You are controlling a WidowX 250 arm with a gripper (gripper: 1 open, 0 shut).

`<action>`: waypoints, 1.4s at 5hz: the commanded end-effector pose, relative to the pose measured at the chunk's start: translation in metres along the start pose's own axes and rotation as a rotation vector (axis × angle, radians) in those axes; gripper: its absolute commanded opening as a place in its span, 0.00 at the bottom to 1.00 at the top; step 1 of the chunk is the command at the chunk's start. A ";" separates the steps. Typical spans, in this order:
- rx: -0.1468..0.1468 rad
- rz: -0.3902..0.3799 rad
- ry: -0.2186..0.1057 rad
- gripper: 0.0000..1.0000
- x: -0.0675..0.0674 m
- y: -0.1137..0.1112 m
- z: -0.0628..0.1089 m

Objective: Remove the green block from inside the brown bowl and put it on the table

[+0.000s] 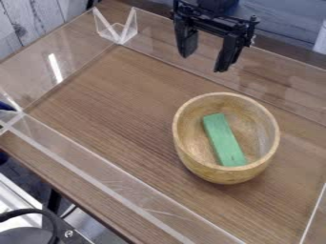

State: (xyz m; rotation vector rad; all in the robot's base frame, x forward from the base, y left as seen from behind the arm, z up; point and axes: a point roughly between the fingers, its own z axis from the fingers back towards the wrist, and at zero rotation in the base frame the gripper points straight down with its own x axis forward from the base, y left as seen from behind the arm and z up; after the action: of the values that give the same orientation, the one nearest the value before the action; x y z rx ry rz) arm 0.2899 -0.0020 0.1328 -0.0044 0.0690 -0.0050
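The green block [224, 138], a small bright green flat bar, lies inside the brown bowl [192, 158], slanted across its bottom. The light tan wooden bowl stands upright on the table [109, 105], right of centre. My gripper [208, 52], black with two dark fingers pointing down, hangs above the far side of the table, behind the bowl and well clear of its rim. Its fingers stand apart, open, with nothing between them.
Low clear acrylic walls [76, 152] border the brown wood-grain tabletop, and a folded clear piece [117, 26] stands at the far left corner. Bare wood lies left of and in front of the bowl. A dark object [45, 229] sits below the near edge.
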 end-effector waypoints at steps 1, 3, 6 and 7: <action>-0.002 0.019 0.023 1.00 -0.005 -0.005 -0.011; -0.026 0.081 0.043 1.00 -0.019 -0.022 -0.037; -0.049 0.167 0.056 1.00 -0.014 -0.035 -0.067; -0.053 0.183 0.062 1.00 -0.011 -0.040 -0.077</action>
State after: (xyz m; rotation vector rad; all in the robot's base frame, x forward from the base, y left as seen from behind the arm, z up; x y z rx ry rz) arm 0.2670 -0.0404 0.0478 -0.0436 0.1684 0.1857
